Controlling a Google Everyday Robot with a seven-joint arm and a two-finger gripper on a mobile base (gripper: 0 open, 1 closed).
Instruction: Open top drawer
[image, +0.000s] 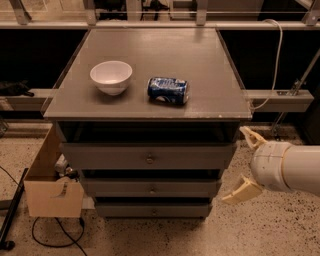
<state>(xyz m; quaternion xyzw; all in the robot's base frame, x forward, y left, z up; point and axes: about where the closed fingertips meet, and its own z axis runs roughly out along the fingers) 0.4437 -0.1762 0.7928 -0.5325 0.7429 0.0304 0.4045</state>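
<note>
speckled floor (150, 237), grey cabinet (165, 55) in the camera view; the top drawer (105, 156) is closed, its round knob (149, 159) at centre; the gripper (246, 164), fingers spread and empty, hangs just right of the front; the knob lies leftward, at about its height.

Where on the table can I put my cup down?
The whole back of the table, behind the bowl and the can, is bare, and so is the right side past the can. The front, where those two sit, is crowded. The open gripper hangs right of the top drawer.
</note>
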